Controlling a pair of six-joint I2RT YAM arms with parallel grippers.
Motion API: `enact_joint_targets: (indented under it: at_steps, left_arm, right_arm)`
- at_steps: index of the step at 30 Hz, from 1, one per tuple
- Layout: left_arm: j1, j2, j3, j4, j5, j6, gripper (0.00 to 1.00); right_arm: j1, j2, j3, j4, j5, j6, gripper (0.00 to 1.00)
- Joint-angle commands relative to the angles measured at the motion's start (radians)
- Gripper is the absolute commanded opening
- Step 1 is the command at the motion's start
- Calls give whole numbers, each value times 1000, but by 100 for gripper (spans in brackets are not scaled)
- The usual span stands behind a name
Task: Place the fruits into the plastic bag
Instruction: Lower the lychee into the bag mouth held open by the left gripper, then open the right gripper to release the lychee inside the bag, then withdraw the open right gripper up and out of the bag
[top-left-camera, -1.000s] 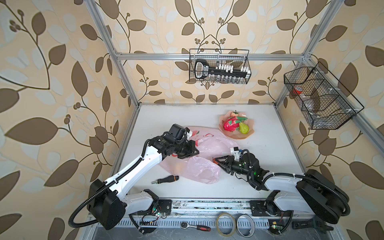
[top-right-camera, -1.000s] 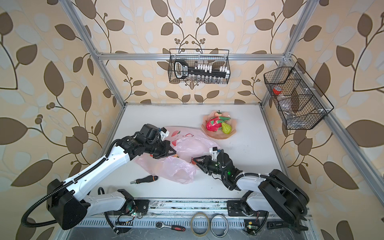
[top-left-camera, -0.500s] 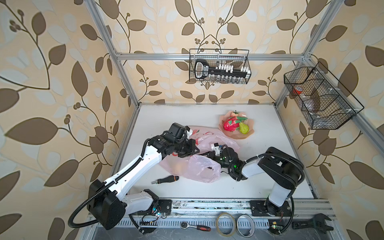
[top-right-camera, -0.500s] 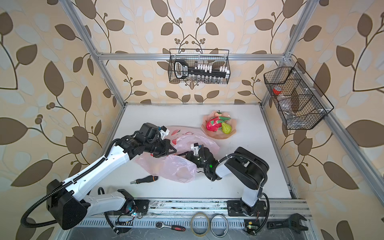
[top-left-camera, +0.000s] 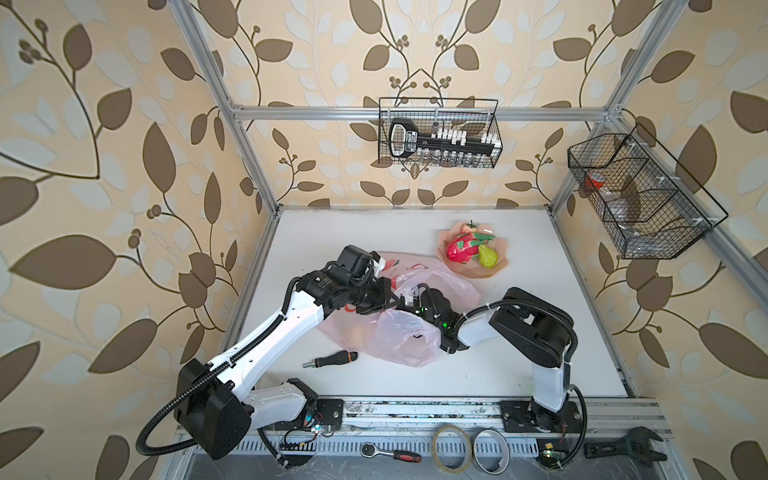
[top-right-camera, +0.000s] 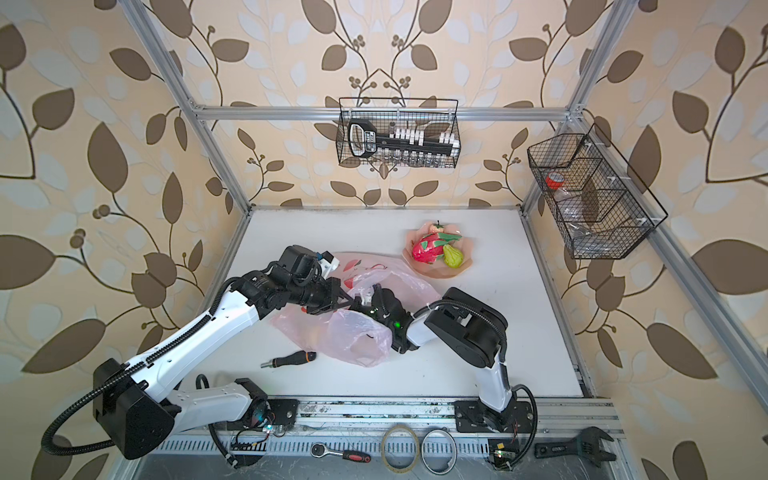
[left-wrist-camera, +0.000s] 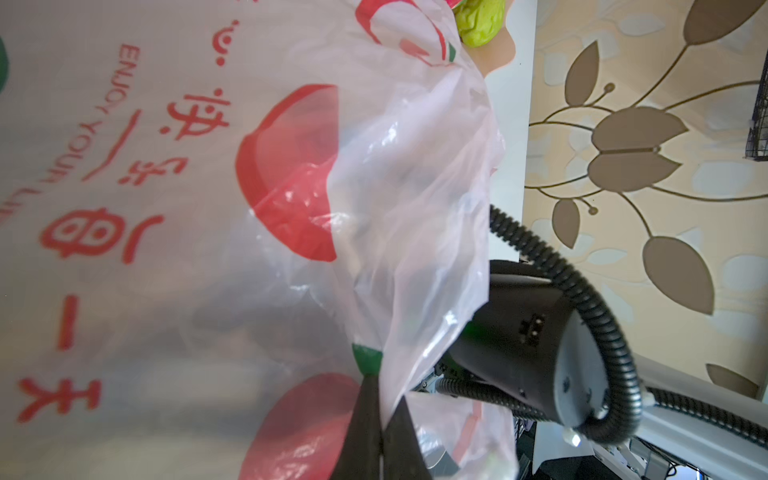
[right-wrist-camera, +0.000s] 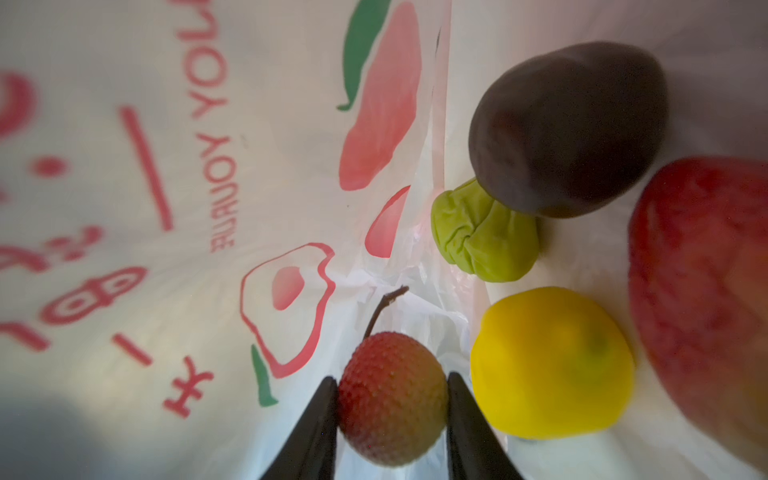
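Observation:
The plastic bag (top-left-camera: 399, 336) (top-right-camera: 353, 338) lies crumpled mid-table, pale pink with red prints. My left gripper (top-left-camera: 392, 301) (left-wrist-camera: 382, 415) is shut on the bag's rim and holds it up. My right arm reaches in from the right, its fingers hidden inside the bag in both top views. In the right wrist view, my right gripper (right-wrist-camera: 392, 378) is shut on a small bumpy red fruit (right-wrist-camera: 390, 415) with a stalk. Beside it in the bag lie a yellow lemon (right-wrist-camera: 552, 365), a dark purple plum (right-wrist-camera: 569, 129) and a red-orange fruit (right-wrist-camera: 706, 291). The dragon fruit (top-left-camera: 461, 249) and green pear (top-left-camera: 488, 259) sit on the peach plate (top-left-camera: 498, 272).
A black-handled screwdriver (top-left-camera: 330, 359) lies in front of the bag. Wire baskets hang on the back wall (top-left-camera: 440, 133) and the right frame (top-left-camera: 640, 199). Tape rolls (top-left-camera: 453, 449), a ratchet (top-left-camera: 390, 453) and a wrench (top-left-camera: 623, 449) lie on the front rail.
My right arm has swung left and pushed its gripper into the bag's mouth, still carrying the red fruit. The left gripper has kept hold of the rim in place.

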Motion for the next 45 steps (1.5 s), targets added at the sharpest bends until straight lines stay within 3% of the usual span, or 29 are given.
enact_joint_targets:
  at_steps: [1, 7, 12, 19, 45]
  left_arm:
    - [-9, 0, 47, 21, 19, 4, 0]
    - [-9, 4, 47, 25, 19, 5, 0]
    - [-8, 6, 44, 27, 21, 7, 0]
    - [-9, 7, 51, 18, 17, 15, 0]
    - [-9, -9, 47, -1, 4, 18, 0]
  right_arm:
    - [21, 37, 48, -18, -32, 60, 17]
    - [29, 34, 65, -75, -41, 42, 24]
    - [29, 18, 63, -92, -43, 32, 45]
    - [23, -21, 37, -115, -35, 15, 59]
    - [-31, -238, -195, -109, 39, -10, 62]
